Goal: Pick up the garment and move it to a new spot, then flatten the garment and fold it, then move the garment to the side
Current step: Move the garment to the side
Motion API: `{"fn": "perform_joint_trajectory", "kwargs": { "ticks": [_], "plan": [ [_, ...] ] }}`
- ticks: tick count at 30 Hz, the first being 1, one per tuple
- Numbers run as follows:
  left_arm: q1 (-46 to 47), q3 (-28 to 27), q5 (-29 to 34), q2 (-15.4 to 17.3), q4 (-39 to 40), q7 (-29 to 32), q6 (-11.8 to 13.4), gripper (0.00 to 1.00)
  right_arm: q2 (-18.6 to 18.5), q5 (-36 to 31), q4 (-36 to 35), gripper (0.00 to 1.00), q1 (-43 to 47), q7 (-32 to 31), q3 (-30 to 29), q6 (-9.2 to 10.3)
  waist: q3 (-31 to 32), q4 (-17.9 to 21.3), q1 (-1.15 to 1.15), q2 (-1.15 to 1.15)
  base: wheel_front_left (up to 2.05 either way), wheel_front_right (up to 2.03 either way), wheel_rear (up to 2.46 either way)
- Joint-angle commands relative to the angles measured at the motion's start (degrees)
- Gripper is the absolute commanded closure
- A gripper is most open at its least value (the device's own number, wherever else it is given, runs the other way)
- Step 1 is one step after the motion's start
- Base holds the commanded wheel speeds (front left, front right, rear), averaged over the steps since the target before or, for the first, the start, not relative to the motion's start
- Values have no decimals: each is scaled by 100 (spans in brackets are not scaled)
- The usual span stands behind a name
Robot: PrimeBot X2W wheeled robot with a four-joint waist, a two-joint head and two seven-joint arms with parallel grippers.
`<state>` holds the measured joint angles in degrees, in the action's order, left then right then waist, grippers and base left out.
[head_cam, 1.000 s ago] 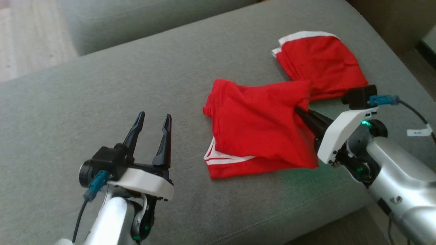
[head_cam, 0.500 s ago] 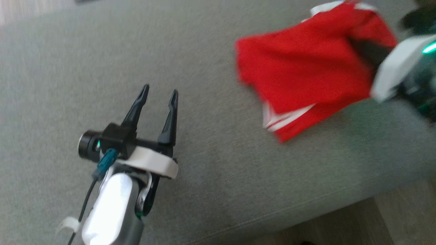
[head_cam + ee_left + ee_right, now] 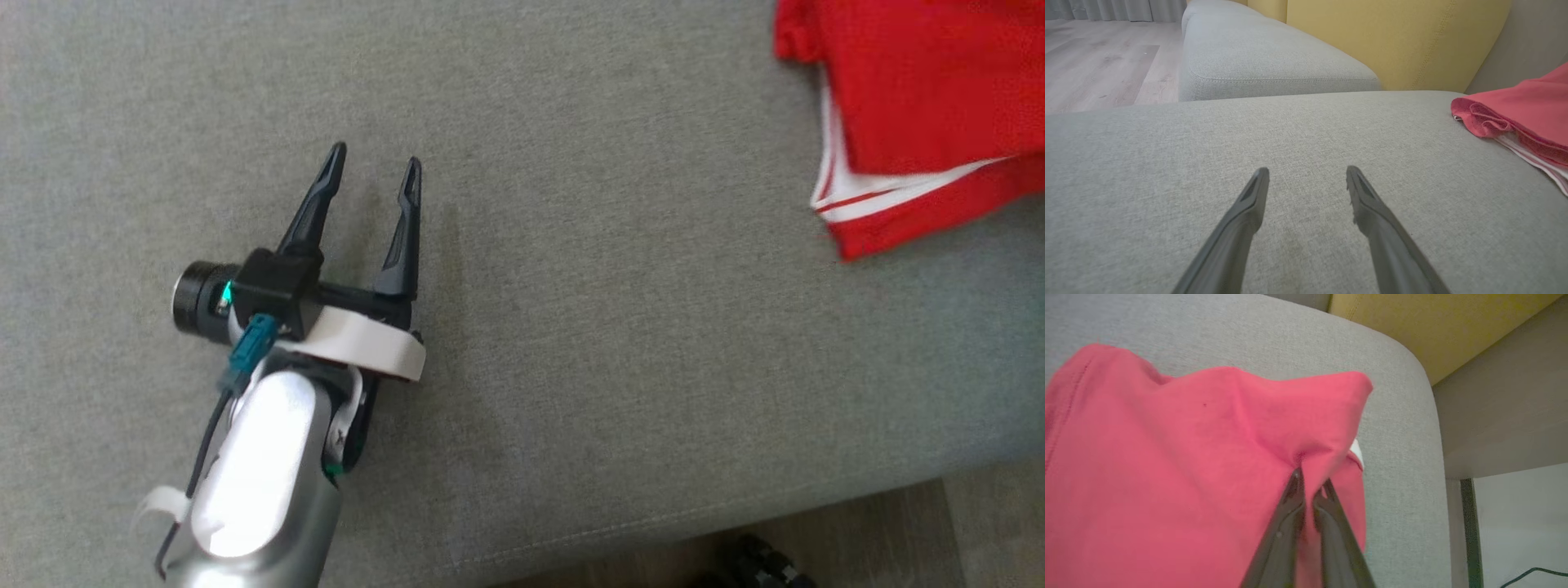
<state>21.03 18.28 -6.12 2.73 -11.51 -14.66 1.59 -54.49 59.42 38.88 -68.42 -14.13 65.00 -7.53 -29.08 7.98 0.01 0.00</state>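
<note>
Right gripper (image 3: 1310,478) jaws closed on fold of garment (image 3: 922,90). Left gripper (image 3: 374,158) jaws wide apart, empty; garment lies well to its right on sofa cushion (image 3: 612,327).

**Much of the Red Garment Ran Out of Frame**

In the head view the garment (image 3: 914,98) was cut off by the top and right edges, leaving one corner with white stripes. The left arm (image 3: 261,482) ran off the bottom edge. A dark thing (image 3: 759,565) on the floor there was too cropped to identify. In the left wrist view the garment passed the right edge. In the right wrist view it spilled past the left and bottom edges, slightly blurred, hiding the sofa cushion (image 3: 1404,457) beneath. The right gripper (image 3: 1311,479) had its tips buried in a fold.
</note>
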Motion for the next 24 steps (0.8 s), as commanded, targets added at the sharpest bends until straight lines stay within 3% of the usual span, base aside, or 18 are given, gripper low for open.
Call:
{"fn": "perform_joint_trajectory", "kwargs": {
  "ticks": [1,4,5,6,7,16,24],
  "plan": [
    [145,-90,71,39,183,-33,38,0,-273,-58,127,100,-16,2,15,4,-70,-24,-1,0,0,0,0],
    [208,-55,75,38,175,-34,54,0,-183,-228,506,100,-126,3,162,4,-134,-34,-1,0,0,0,0],
    [221,-50,75,37,170,-34,59,0,-137,-267,602,74,-150,34,202,4,-148,-35,-1,0,0,0,0],
    [231,-48,73,40,163,-34,63,0,-87,-283,692,20,-162,61,236,4,-155,-35,-1,0,0,0,0],
    [239,-49,70,45,153,-34,65,0,-42,-310,804,0,-178,97,260,4,-155,-36,-1,0,0,0,0],
    [120,-174,-56,67,168,-34,94,0,407,-664,1390,0,-302,1156,340,4,447,-26,-1,0,0,0,0],
    [-273,-537,-186,117,496,-34,218,0,510,-886,853,0,-50,2302,320,4,1457,-89,-1,0,0,0,0]
  ]
}}
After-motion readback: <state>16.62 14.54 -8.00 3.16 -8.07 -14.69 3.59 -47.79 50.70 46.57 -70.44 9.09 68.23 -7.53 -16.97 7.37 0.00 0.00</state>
